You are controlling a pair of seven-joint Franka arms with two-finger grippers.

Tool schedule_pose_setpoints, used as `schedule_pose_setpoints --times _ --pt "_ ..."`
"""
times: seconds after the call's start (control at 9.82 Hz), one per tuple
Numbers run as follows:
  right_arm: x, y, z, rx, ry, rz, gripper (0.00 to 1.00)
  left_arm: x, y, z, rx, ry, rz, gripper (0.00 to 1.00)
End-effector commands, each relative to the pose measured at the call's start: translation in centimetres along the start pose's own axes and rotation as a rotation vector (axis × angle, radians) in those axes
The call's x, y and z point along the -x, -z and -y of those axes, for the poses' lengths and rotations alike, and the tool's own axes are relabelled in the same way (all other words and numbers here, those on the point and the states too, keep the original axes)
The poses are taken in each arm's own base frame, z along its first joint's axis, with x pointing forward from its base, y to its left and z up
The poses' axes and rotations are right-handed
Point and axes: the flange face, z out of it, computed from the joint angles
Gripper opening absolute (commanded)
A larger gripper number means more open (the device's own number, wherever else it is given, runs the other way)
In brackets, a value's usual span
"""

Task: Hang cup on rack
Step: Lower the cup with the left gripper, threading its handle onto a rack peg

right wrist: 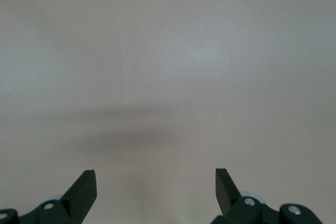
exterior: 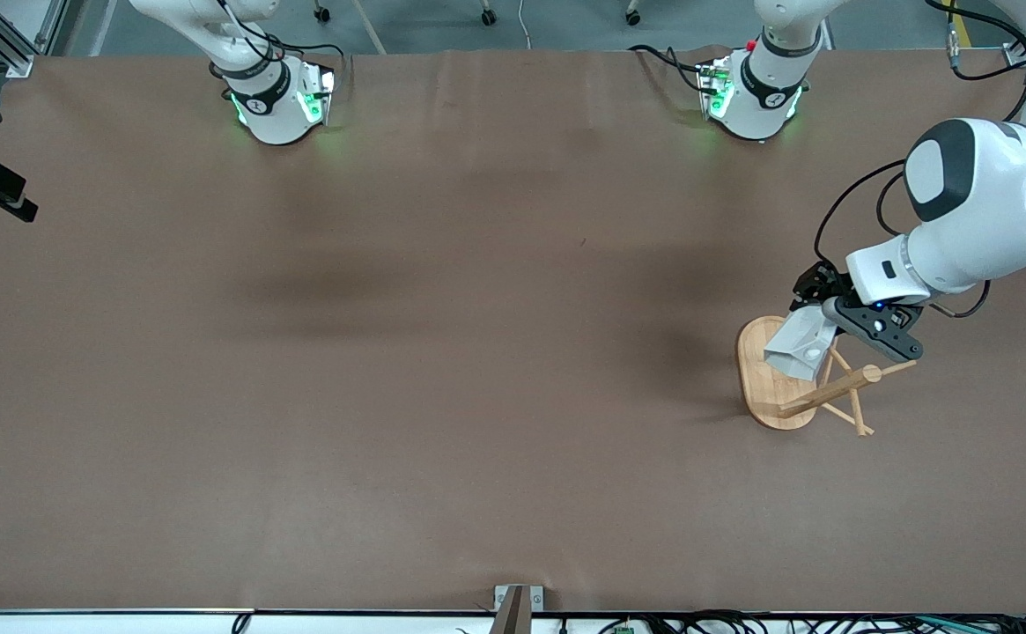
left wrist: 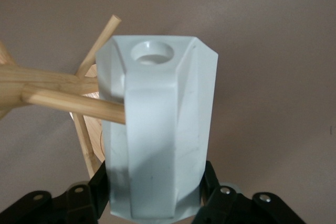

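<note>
Just a big table point(exterior: 442, 352) covered in plain brown sheeting. The only thing sitting on it is the rack point(exterior: 772, 387), a bamboo mug tree on an oval base, out around 3 o'clock at the left arm's end.

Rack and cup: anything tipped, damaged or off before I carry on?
Nothing stands out. The rack stands upright on its base, pegs intact. The left tool holds the cup tilted over the rack, a peg behind its handle, in the hole. No damage shows.

Glossy white arms point(exterior: 975, 211) with black joint bands and cables — green-lit bases point(exterior: 279, 101), black fingers point(right wrist: 84, 192).
</note>
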Motion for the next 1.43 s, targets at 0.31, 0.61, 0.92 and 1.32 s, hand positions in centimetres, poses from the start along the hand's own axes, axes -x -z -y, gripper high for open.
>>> schedule_pose_setpoints --times 0.31,0.61,0.92,1.32 --pt "0.3 0.1 0.7 0.014 0.007 0.003 1.00 -0.9 -1.3 2.5 0.050 -0.018 -0.020 0.21" --pt "0.2 0.0 0.8 0.014 0.007 0.001 1.00 -1.0 -1.5 2.7 0.055 -0.014 -0.022 1.00" --pt "0.1 -0.2 0.7 0.012 0.004 0.006 1.00 -1.1 -1.0 2.5 0.047 -0.003 -0.025 1.00" --pt "0.1 -0.2 0.7 0.012 0.004 0.004 1.00 -1.7 4.1 0.8 0.020 0.140 -0.012 1.00"
